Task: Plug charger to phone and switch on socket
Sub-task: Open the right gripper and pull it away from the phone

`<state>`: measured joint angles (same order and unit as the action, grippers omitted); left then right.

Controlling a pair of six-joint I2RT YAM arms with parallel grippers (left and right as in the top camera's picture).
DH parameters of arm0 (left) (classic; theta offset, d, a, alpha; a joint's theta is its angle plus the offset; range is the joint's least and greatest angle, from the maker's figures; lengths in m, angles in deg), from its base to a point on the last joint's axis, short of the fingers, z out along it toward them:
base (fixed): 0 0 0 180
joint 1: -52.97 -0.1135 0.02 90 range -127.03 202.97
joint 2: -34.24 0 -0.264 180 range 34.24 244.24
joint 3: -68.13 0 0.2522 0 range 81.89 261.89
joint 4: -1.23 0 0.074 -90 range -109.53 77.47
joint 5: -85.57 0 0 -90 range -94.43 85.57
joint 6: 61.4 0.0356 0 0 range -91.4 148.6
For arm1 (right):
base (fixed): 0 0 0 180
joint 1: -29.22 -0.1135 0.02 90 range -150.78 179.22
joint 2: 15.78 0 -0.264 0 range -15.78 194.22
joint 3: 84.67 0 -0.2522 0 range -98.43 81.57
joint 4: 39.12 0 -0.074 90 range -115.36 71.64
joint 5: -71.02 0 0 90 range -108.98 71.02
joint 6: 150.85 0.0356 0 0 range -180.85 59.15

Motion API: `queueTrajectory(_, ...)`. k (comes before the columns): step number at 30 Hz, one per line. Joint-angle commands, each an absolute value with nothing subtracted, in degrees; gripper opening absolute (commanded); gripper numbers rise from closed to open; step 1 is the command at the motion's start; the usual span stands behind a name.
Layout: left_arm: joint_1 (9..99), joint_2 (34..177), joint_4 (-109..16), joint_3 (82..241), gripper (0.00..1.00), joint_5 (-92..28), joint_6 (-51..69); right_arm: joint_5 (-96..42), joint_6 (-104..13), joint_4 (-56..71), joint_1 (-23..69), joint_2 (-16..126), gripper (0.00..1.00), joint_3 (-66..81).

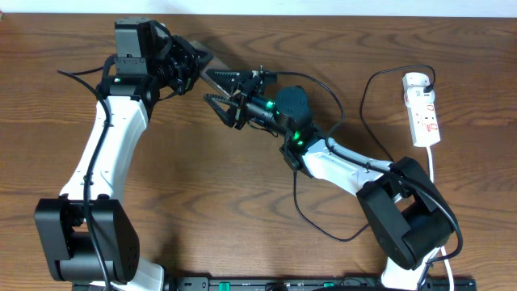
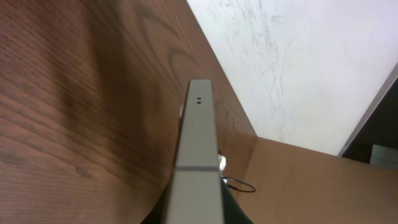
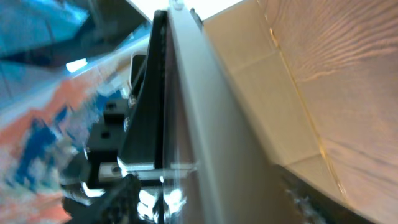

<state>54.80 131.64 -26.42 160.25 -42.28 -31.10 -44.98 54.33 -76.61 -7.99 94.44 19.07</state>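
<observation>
The left gripper (image 1: 198, 63) is clamped on the phone (image 1: 216, 73), held on edge at far centre. The right gripper (image 1: 230, 90) is spread at its end, seemingly empty. Whether the charger (image 1: 296, 194) is seated, I cannot tell. Switching the socket (image 1: 423, 109), far right, is likely left to do.

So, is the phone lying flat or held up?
Held up: the left gripper is shut on the phone, edge-on above the table.
</observation>
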Motion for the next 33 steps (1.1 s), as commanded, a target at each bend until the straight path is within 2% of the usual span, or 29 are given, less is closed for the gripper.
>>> queueTrajectory(1,55.9,131.0,-26.3,160.8,0.07,-45.0,-30.5,-45.4,53.7,-76.8,-8.7,94.1,0.74,18.4)
queueTrajectory(10,54.3,131.0,-26.4,160.8,0.07,-45.0,-30.3,-45.5,50.9,-76.8,-8.1,94.1,0.99,18.4)
queueTrajectory(23,44.9,131.0,-26.5,160.8,0.07,-51.0,-27.2,-50.8,42.1,-76.7,-4.2,94.1,0.99,18.4)
queueTrajectory(27,41.4,131.0,-26.5,160.8,0.07,-55.8,-23.3,-53.9,36.9,-76.1,-3.1,94.1,0.99,18.4)
queueTrajectory(33,36.7,131.1,-25.9,160.8,0.07,-65.9,-22.0,-59.7,29.6,-68.4,-0.9,94.1,0.99,18.4)
